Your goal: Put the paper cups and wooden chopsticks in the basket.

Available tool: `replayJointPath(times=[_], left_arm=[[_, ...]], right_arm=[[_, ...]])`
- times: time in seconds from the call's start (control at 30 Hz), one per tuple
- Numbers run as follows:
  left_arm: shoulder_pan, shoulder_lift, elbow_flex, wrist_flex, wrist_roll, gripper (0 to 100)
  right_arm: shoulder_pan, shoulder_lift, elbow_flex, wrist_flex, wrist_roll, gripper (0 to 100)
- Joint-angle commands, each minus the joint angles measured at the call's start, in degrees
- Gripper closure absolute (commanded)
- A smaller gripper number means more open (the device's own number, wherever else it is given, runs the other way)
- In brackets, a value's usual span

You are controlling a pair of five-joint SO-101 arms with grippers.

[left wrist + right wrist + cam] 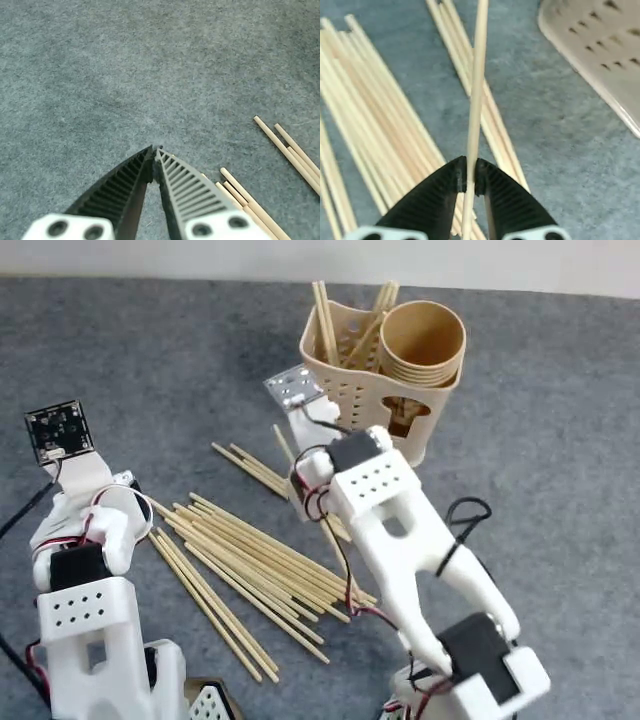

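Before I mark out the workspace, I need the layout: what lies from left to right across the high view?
left arm → loose chopsticks → basket holding the paper cups

White printed arms (400, 530) (black servos (75, 565), red-black cables (312, 498)); ribbed black claws (153, 152).

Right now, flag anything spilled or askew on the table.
Loose pale wooden chopsticks lie strewn across the grey mat, outside the beige perforated basket; the right gripper pinches one thin wooden stick.

Probably robotics lab: left arm (85, 620), right arm (400, 530), grey table (560, 440).
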Motion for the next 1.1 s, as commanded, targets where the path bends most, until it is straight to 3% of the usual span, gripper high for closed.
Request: replayJointPath(times=[0.0, 0.13, 0.43, 1.07], left_arm=[[-0.66, -1.1, -0.4, -0.79, 0.18, 97], [-0.66, -1.01, -0.4, -0.79, 0.18, 97], [-0.66, -0.92, -0.4, -0.88, 0.18, 97], [-0.48, -0.84, -0.4, -0.88, 0.18, 97]], right_arm=[[-2.33, -7.69, 1.36, -0.04, -1.49, 99.4], [-2.24, -13.23, 2.51, -0.13, -5.8, 99.4], [-2.33, -22.55, 5.32, -0.66, -6.07, 99.4], [-2.15, -51.56, 33.71, -33.45, -5.71, 99.4]])
